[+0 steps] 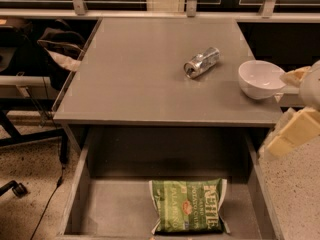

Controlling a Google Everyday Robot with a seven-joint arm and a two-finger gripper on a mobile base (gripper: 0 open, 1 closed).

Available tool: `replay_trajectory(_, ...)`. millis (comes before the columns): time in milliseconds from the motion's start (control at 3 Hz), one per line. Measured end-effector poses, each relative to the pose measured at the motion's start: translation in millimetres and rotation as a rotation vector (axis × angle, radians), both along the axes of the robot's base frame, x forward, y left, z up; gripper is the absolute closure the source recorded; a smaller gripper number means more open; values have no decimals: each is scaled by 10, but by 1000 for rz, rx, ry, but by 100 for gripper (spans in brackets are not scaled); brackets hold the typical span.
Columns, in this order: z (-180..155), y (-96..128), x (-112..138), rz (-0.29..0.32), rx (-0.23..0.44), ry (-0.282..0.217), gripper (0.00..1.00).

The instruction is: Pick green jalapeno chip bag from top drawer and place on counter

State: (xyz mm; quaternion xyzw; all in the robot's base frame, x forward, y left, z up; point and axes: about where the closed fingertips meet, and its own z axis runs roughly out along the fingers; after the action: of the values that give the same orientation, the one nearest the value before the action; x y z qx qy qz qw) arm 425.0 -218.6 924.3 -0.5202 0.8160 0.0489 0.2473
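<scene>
The green jalapeno chip bag (188, 211) lies flat in the open top drawer (80, 194), near its front and right of centre, with the white "KETTLE" lettering facing up. The grey counter (140, 79) sits above the drawer. My gripper (289, 134) comes in from the right edge of the view. It hangs beside the counter's front right corner, above the drawer's right wall, and is up and to the right of the bag without touching it.
A crushed silver can (201, 62) lies on the counter right of centre. A white bowl (261, 79) stands at the counter's right edge, close to my gripper. A dark chair and cables (30, 129) stand on the speckled floor at the left.
</scene>
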Motion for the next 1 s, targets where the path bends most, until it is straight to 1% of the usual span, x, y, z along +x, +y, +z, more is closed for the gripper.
replay_trajectory(333,-163,-27,-56,-85,15,-25,0)
replay_trajectory(667,-419,-55,-63,-137,20,-11,0)
replay_trajectory(1000,-574,-45,-58,-127,18,35,0)
